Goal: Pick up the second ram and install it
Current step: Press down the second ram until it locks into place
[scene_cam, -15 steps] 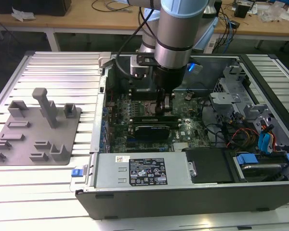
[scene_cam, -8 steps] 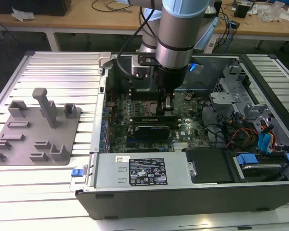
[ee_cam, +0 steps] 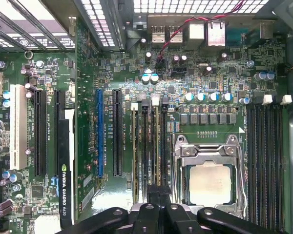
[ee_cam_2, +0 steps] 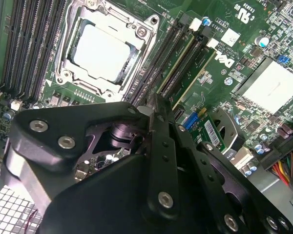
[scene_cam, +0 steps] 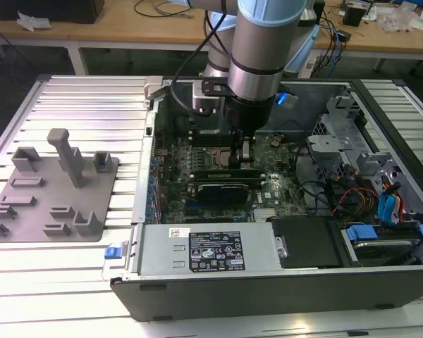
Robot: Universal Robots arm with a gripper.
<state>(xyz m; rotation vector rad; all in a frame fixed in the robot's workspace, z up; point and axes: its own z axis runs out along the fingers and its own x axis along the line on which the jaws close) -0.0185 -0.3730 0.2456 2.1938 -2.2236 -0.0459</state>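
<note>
The gripper is reaching into the open computer case with fingers pressed together on the second ram standing in its slot beside the CPU, and uneven pressure could be leaving one end unseated

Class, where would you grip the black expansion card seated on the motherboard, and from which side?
Grip the black expansion card across its thin upper edge, coming from above through the open case: it stands on edge on the motherboard, leaving that long edge free.
</note>
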